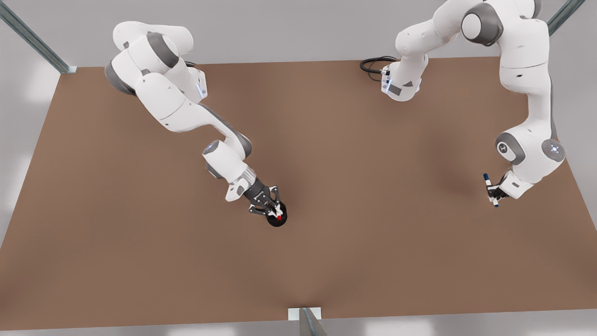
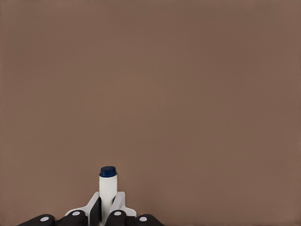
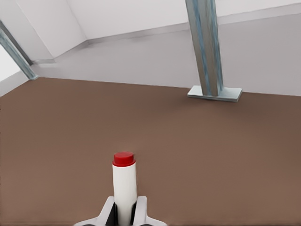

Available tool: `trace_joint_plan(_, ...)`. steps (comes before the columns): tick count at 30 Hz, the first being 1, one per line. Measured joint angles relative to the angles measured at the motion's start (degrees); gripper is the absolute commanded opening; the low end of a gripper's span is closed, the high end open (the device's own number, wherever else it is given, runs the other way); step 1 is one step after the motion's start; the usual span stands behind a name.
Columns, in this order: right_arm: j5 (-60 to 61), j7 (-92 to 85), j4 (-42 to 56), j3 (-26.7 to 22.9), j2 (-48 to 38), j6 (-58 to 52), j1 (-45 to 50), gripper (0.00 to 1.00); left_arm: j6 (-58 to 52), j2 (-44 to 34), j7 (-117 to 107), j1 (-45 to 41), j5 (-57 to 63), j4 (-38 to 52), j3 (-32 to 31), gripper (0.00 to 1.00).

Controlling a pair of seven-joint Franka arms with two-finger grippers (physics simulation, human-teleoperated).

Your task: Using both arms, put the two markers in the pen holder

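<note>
The red marker (image 3: 124,181) sits between the fingers of my right gripper (image 3: 124,211), which is shut on its white barrel. In the front view this gripper (image 1: 269,206) hangs at the middle left, right at the black pen holder (image 1: 274,223), and the red marker's tip (image 1: 279,217) shows against the holder's dark opening. Whether the tip is inside the cup I cannot tell. My left gripper (image 2: 107,208) is shut on the blue marker (image 2: 107,184). It hovers over the table at the front view's right (image 1: 496,192), far from the holder, with the blue marker (image 1: 488,184) tilted.
The brown table (image 1: 364,261) stretches wide around the holder. A black cable loop (image 1: 373,64) lies at the far edge by one arm's base. A metal post foot (image 1: 304,313) stands at the near edge, and another metal post (image 3: 207,47) rises beyond the table.
</note>
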Motion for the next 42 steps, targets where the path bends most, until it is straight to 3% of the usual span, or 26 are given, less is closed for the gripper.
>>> trace_joint_plan(1,-0.4,0.3,0.1,0.0,0.4,0.1,0.0,0.21,-0.7,-1.1,0.6,0.0,-0.8,0.2,-0.3,0.21)
trace_joint_plan(3,-0.9,0.8,0.2,0.0,0.7,0.3,-0.1,0.42,-3.3,-2.3,2.2,-0.2,-4.0,2.3,-1.0,0.21)
trace_joint_plan(4,-1.0,1.0,0.3,0.0,0.8,0.3,-0.2,0.79,-5.7,-2.4,3.0,-0.4,-5.2,5.5,-1.1,0.21)
trace_joint_plan(5,-1.0,1.2,0.3,0.0,0.8,0.3,-0.3,1.00,-8.6,-2.3,3.7,-0.6,-6.1,8.9,-1.5,0.21)
trace_joint_plan(10,-1.4,2.0,2.4,0.2,0.0,0.2,-2.0,1.00,-22.2,-2.5,7.6,-0.8,-9.3,16.1,-3.6,0.21)
trace_joint_plan(12,-1.6,2.3,6.9,1.3,-3.9,-5.0,-3.1,1.00,-26.6,-2.6,9.9,-0.6,-12.4,17.2,-4.1,0.21)
trace_joint_plan(15,-0.7,2.6,26.4,6.0,-11.5,-31.5,-4.3,1.00,-31.8,-2.5,15.2,-0.6,-20.1,18.1,-7.8,0.21)
trace_joint_plan(17,2.4,2.8,32.4,6.8,-15.0,-49.6,-8.0,1.00,-34.3,-2.2,18.9,-0.9,-24.4,19.3,-12.8,0.21)
trace_joint_plan(18,5.8,2.4,31.3,2.0,-19.7,-56.8,-8.6,1.00,-35.1,-1.8,20.8,-1.2,-26.4,20.0,-14.9,0.21)
trace_joint_plan(19,10.7,1.6,30.4,-12.1,-24.1,-63.8,-1.2,1.00,-35.4,-1.4,22.8,-2.2,-28.1,20.5,-16.1,0.21)
trace_joint_plan(20,15.3,0.5,31.5,-18.7,-25.1,-70.8,-0.3,1.00,-35.2,-1.2,24.9,-4.2,-30.3,20.7,-16.7,0.21)
trace_joint_plan(22,20.2,-1.7,34.2,-22.7,-24.3,-82.2,-3.6,1.00,-34.0,-0.7,29.0,-8.3,-34.5,20.8,-17.3,0.21)
trace_joint_plan(24,23.2,-3.7,29.8,-23.7,-26.5,-89.1,-4.1,1.00,-31.9,-0.1,33.0,-12.2,-38.7,20.9,-17.4,0.21)
trace_joint_plan(26,25.0,-5.5,24.5,-23.9,-29.2,-92.6,-4.1,1.00,-29.0,1.2,36.9,-16.4,-43.2,20.9,-17.4,0.21)
trace_joint_plan(30,26.6,-8.5,24.3,-24.0,-29.2,-96.9,-3.3,1.00,-20.2,4.5,43.9,-26.0,-52.2,21.4,-17.4,0.21)
trace_joint_plan(36,27.3,-12.0,24.3,-24.0,-29.0,-99.7,-3.4,1.00,-6.5,13.2,51.7,-36.7,-64.0,31.6,-17.5,0.21)
trace_joint_plan(42,27.4,-14.8,24.1,-24.0,-29.0,-100.7,-3.8,1.00,3.8,17.0,56.1,-44.1,-69.3,38.7,-17.5,0.21)
